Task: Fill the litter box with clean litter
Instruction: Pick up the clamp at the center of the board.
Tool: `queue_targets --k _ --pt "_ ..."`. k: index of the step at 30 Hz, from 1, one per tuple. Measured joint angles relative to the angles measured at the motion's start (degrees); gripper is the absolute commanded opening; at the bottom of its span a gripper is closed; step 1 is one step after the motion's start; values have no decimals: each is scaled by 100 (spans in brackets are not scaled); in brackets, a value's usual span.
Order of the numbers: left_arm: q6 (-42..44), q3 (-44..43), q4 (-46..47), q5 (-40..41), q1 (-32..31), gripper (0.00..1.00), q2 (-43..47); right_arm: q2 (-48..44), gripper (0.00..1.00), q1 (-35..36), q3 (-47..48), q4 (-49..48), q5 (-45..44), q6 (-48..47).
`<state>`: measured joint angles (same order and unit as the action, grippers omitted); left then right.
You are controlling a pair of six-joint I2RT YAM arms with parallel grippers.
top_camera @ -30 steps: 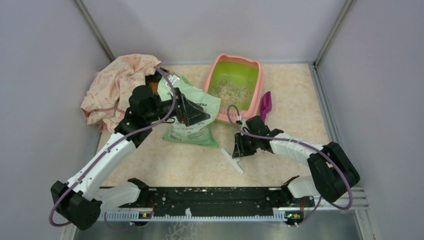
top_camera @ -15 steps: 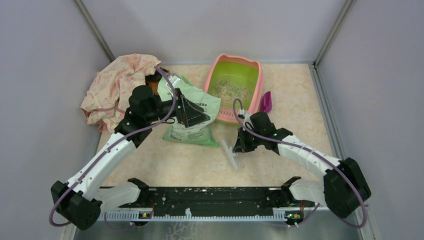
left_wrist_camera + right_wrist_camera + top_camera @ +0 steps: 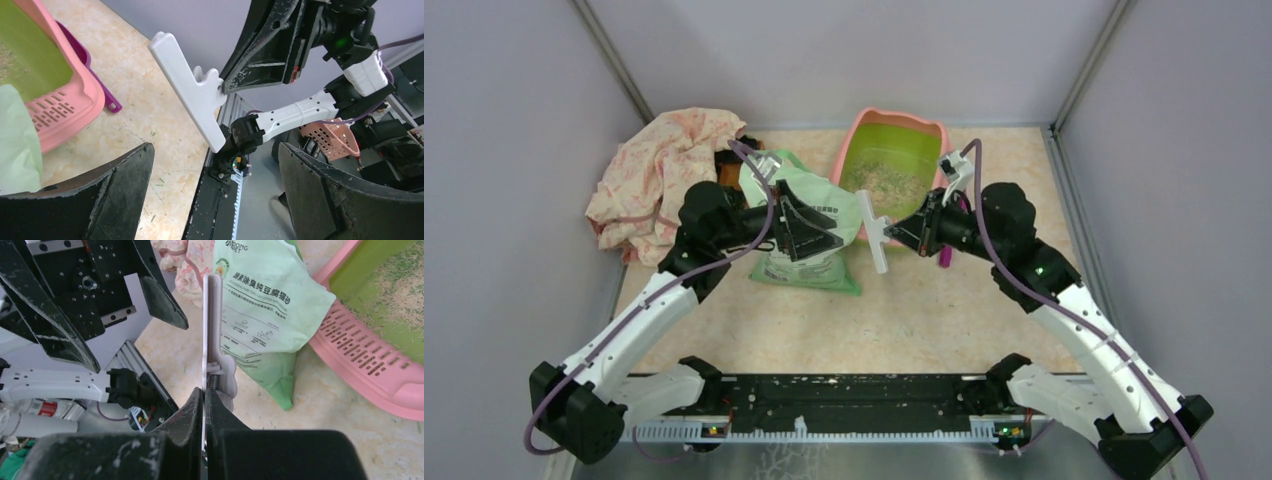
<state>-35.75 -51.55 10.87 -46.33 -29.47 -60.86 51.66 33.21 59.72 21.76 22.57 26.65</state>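
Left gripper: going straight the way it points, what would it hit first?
Probably the white clip that the right gripper holds; it lies straight ahead of the open left gripper, though depth is unclear.

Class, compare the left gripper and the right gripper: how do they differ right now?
The left gripper is open wide; the right gripper is shut. The left gripper holds nothing; the right gripper pinches a white clip. Both are black and face each other.

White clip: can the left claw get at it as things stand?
Probably yes. The left claw is open and faces the white clip, which the right claw holds up off the table; nothing shows between them. The right claw covers only one end.
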Motion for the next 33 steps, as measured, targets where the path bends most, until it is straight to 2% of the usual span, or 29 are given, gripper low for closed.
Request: queue_targets --k 12,23,25,29,33 --pt "-1086 645 1978 -179 0 97 -11 337 0 0 28 -977 645 706" --pt "-1502 828 2721 -68 0 92 -262 337 0 0 -87 -1696 1064 1128" --pt "-1567 852 2811 -37 0 87 -291 339 0 0 -155 -1759 1108 1167" --pt "-1663 852 2983 -2 0 64 -352 356 0 0 -310 -1912 1176 1246" --pt "-1759 852 3169 -24 0 54 -468 374 0 0 -387 -1965 1193 1276"
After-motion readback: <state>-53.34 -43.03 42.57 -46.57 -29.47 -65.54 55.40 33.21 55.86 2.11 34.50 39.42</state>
